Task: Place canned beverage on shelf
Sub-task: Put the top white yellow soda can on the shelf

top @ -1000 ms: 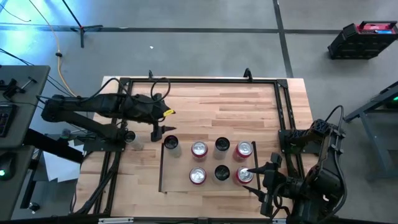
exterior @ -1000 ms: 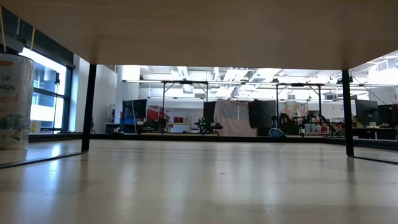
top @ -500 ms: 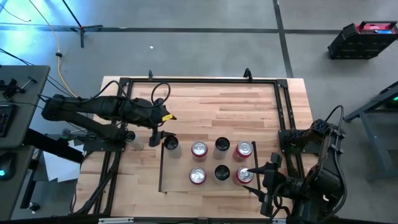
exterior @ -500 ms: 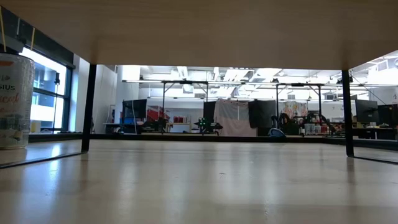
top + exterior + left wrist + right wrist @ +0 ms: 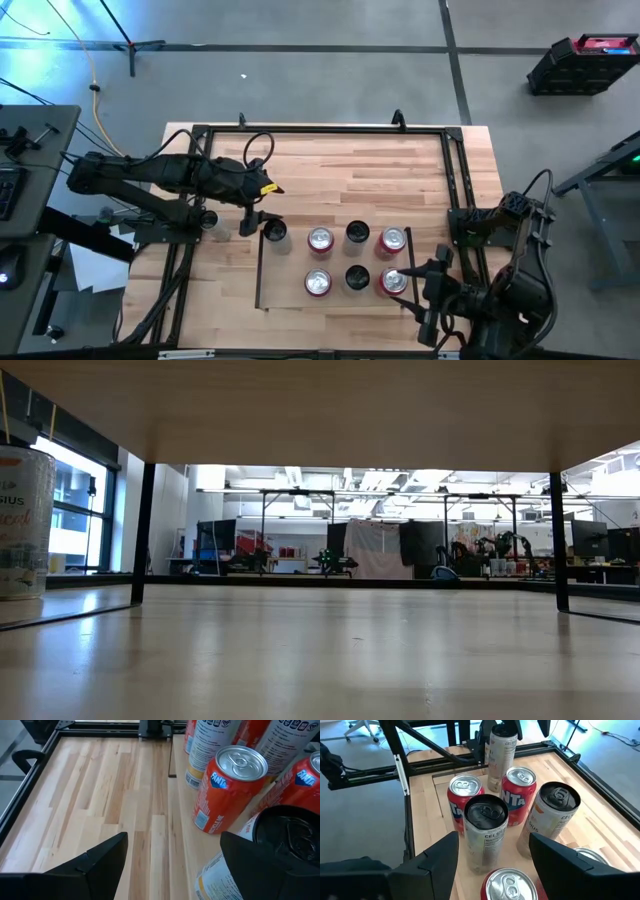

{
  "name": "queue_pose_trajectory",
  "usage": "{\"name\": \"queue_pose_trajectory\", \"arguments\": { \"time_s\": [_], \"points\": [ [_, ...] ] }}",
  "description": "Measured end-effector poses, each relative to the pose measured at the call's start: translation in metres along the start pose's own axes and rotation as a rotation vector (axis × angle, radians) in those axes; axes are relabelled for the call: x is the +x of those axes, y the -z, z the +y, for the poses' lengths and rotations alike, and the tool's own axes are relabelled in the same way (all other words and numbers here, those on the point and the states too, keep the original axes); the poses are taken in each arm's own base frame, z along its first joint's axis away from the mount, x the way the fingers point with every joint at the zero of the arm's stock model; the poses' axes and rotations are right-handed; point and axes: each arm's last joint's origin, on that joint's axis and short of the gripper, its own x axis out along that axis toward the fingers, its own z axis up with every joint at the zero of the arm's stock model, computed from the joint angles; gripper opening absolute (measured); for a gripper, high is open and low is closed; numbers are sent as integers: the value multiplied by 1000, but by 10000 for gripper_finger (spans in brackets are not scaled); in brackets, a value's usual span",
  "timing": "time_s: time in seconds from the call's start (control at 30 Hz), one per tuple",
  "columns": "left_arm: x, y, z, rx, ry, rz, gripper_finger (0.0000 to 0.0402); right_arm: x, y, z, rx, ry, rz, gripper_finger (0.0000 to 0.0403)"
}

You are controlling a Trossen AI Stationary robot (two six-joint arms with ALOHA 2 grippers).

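1. Little has shifted since the earlier frames: left gripper [image 5: 253,219] has moved slightly toward the far-left shelf corner; cans unmoved.
2. Tabletop [image 5: 370,165]: plank-striped wood, black tube frame.
3. Shelf [image 5: 290,285]: pale panel, holding 7 upright cans.
4. Left arm: nearer the newest can; fingers [image 5: 97,860] apart, gripping nothing.
5. Right gripper [image 5: 425,285]: waiting at the opposite shelf end, fingers apart, empty.
6. Tall black-topped can [image 5: 274,230]: on the shelf's corner, long axis vertical, just beside the left jaws, toward the shelf. Judged placed; retreat must avoid tipping it.
7. Red Fanta can [image 5: 227,790]: neighbour, close behind.
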Motion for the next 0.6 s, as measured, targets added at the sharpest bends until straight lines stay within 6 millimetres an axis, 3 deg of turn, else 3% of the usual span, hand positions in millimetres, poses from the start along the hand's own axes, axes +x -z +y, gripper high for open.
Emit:
{"name": "queue_pose_trajectory", "arguments": {
  "time_s": [0.6],
  "points": [
    [0,-2,0,0,10,-15,310,4,-2,-2,4,15,6,228]
  ]
}}
